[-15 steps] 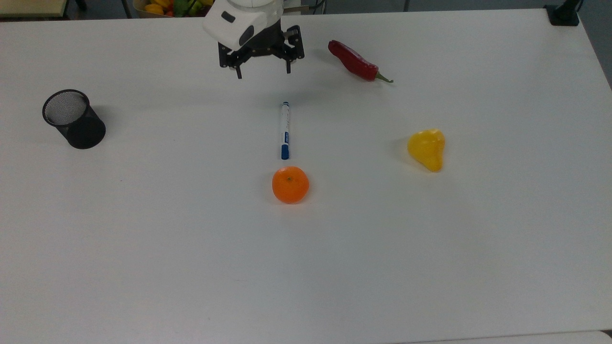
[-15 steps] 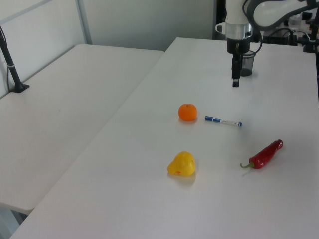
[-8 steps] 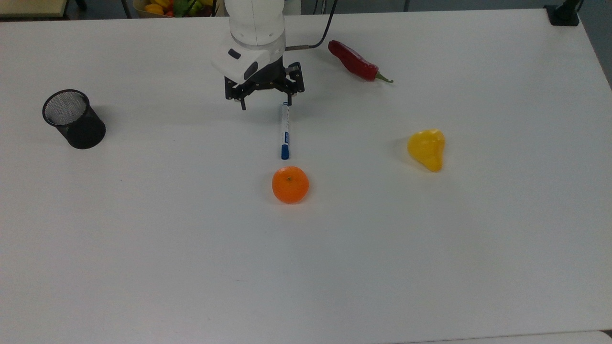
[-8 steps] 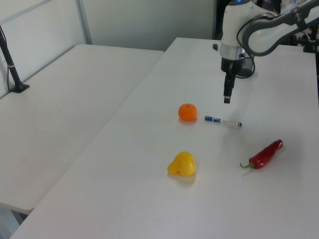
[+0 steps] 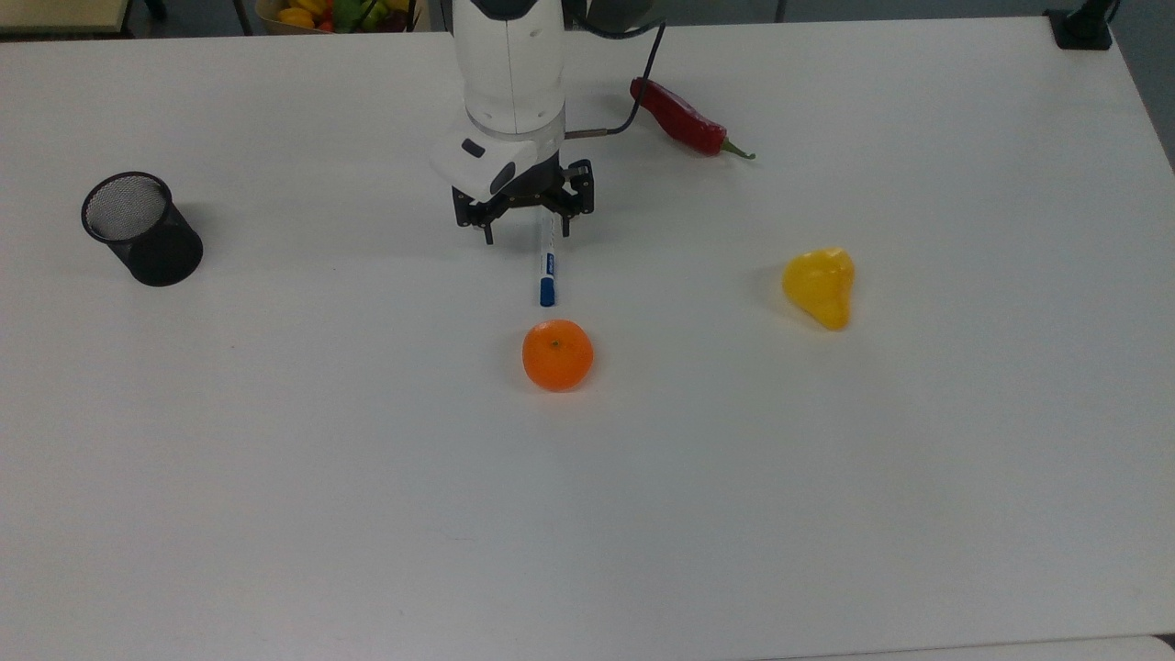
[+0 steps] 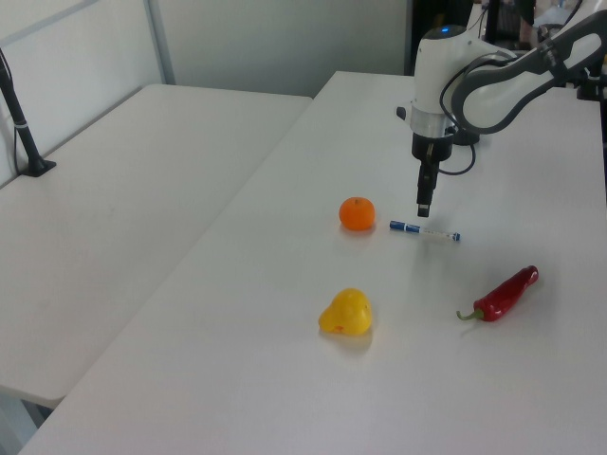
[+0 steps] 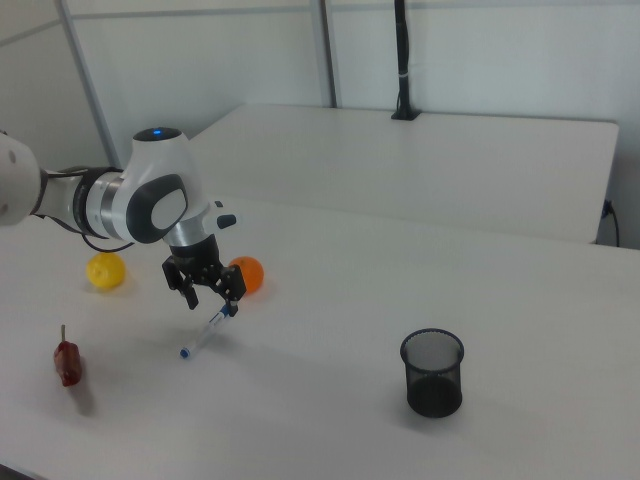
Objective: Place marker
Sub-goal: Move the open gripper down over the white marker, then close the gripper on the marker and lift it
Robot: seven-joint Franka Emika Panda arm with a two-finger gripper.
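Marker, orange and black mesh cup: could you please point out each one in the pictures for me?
marker (image 5: 548, 266), top view, on the blue label of its white barrel.
orange (image 5: 557, 355), top view, on the middle of its peel.
black mesh cup (image 7: 432, 380), right view, on its outer side wall.

A broad white bench (image 5: 275, 514) fills the room's centre. Beside it in the left view stands a second white table (image 6: 104, 218), carrying a black post (image 6: 19, 114) and backed by pale wall panels (image 7: 480, 50).

One marker (image 5: 547, 264), orange (image 5: 557, 354), chili (image 5: 683, 118), yellow pepper (image 5: 820, 286), mesh cup (image 5: 141, 229).
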